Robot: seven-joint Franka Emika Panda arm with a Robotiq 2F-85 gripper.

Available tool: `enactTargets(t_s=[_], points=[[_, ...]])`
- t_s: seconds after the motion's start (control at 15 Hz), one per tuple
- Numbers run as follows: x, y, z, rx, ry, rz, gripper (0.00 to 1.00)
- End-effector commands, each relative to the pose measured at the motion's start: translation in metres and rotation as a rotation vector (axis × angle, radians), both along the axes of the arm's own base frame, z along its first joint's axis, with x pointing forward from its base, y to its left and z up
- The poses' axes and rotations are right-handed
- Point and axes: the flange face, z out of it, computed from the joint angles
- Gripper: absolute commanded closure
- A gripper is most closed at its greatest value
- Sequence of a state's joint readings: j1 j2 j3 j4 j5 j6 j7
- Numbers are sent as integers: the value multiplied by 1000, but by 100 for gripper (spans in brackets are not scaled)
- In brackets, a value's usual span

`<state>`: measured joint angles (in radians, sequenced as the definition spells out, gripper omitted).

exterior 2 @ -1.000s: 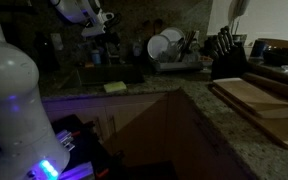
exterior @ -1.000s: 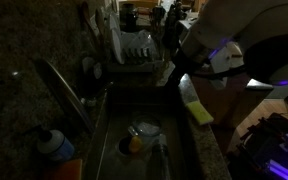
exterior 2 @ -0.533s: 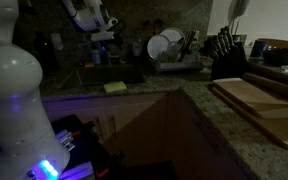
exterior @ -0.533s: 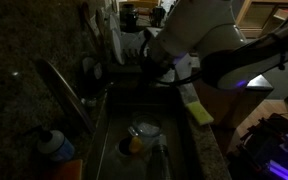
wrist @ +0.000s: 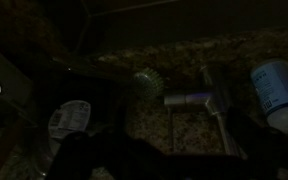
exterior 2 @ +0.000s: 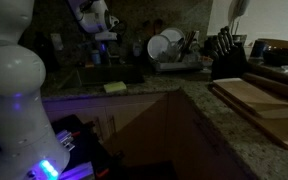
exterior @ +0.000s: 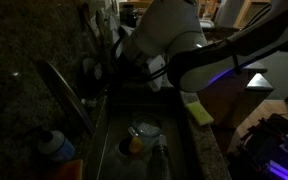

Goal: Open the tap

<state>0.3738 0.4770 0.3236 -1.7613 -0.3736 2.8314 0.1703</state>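
One arm | gripper (exterior: 112, 70) near tap (exterior: 66, 95), on its sink (exterior: 106, 125) side | tap slants along sink | finger state: cannot tell

A home kitchen — sink (exterior: 108, 126), dish rack (exterior 2: 184, 64), knife block (exterior 2: 224, 54).

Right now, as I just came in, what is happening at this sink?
A robot arm is working alone over a dim kitchen sink; no person is in view. Its gripper hangs above the far end of the sink, beside the dish rack. It seems close to the tap, the slanted metal bar along the sink's side. It is too dark to tell whether the jaws are open. I see no water running, so the tap looks not yet opened.
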Motion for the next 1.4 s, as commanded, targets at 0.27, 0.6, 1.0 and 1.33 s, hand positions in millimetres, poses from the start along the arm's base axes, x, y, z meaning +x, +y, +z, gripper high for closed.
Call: enactTargets(t_s=[0.27, 0.6, 1.0, 1.33], points=[[29, 22, -15, 83, -25, 34, 0], [55, 54, -14, 96, -109, 106, 0], [58, 49, -23, 92, -71, 70, 0], [80, 48, -50, 180, -9, 93, 0]])
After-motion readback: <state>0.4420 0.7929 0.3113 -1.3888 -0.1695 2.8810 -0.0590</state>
